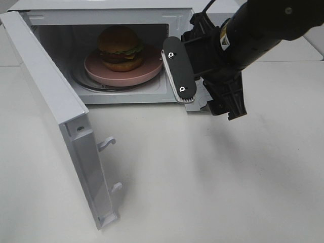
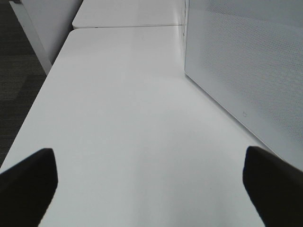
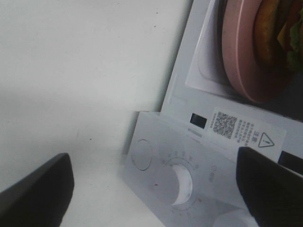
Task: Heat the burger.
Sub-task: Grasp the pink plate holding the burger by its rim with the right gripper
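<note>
Sitting on a round pink plate (image 1: 152,72) inside the open microwave (image 1: 101,6), the burger (image 1: 120,48) rests upright in the middle of the cavity, bun on top, with lettuce and a dark patty showing at its edge. The plate lies on the glass turntable (image 1: 81,81). The microwave door (image 1: 45,86) stands swung wide to the left over the white table (image 1: 202,177).

The right gripper (image 1: 210,104) hangs just outside the cavity, in front of the panel at the right of the opening. Its two fingers are spread wide and nothing is between them. The burger lies to the left of this gripper and deeper inside the microwave, near it but apart from it. One finger (image 1: 179,68) stands close to the plate's right rim; whether it touches the microwave's front edge cannot be told.

From the right wrist camera, the released fingers frame the control panel (image 3: 156,156) and its round dial (image 3: 182,184), with a warning sticker (image 3: 236,127), the plate and part of the burger beyond them.

The left gripper (image 2: 151,184) is out of the high view. Its wrist camera shows its dark fingertips (image 2: 28,179) wide apart and empty above the bare table, beside a white perforated wall (image 2: 246,56).
</note>
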Action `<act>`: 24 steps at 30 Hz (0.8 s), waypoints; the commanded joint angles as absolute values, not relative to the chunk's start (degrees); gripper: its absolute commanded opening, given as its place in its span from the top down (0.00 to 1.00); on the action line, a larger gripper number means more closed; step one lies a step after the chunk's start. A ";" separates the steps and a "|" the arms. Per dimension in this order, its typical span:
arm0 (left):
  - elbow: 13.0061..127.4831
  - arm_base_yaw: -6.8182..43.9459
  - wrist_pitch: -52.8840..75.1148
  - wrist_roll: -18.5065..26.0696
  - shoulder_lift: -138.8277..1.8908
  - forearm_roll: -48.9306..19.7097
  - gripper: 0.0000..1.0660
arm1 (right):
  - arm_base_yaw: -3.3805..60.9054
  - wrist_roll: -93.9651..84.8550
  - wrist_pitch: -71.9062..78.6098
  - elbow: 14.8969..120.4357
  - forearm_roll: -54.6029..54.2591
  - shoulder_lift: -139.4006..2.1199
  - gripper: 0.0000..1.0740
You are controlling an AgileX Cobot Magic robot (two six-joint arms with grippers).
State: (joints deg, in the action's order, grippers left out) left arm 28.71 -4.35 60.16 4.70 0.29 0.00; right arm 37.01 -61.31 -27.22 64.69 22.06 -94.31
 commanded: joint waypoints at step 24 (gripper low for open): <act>28.48 -4.53 59.59 4.53 1.38 -0.63 0.06 | 40.28 -58.33 -25.90 82.10 25.55 -111.33 0.21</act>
